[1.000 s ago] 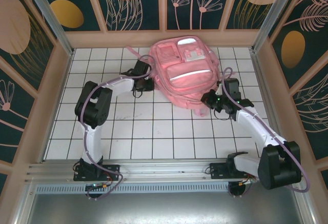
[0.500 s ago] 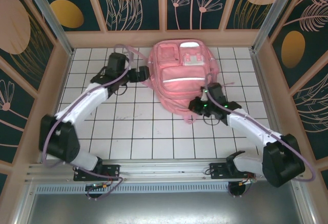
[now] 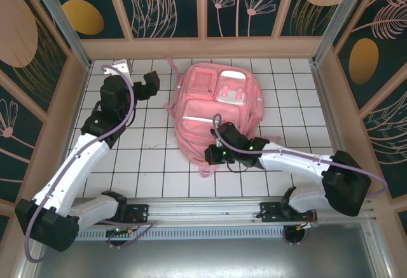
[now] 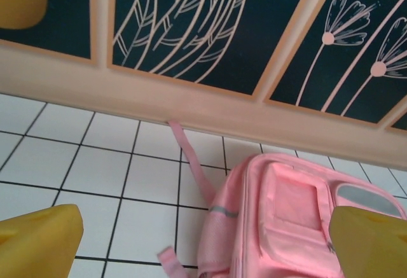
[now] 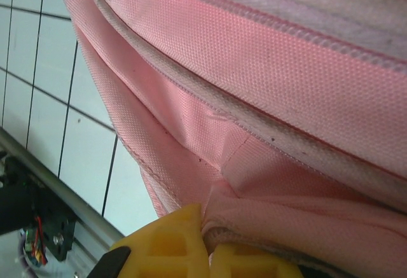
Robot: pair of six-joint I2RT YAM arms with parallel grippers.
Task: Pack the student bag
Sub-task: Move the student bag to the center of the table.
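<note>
Two pincers, two different states. My right pincer is pinched tight on a fold of pink fabric at the near-left corner of the student bag, and its yellow fingers are pressed together with the cloth caught between them. My left pincer stands wide and empty, fingers far apart, up toward the far-left corner of the table. From that open pincer the bag lies to the right, near but not touching, with one loose strap trailing toward the far edge. The bag rests flat, pockets up, in the far middle of the table. Its long axis runs from the far edge toward the near edge, the near end leaning a little leftward. My right arm is the nearer one, already on the hem. I judge the coming move turns on my left pincer reaching rightward across to the bag's far-left shoulder.
</note>
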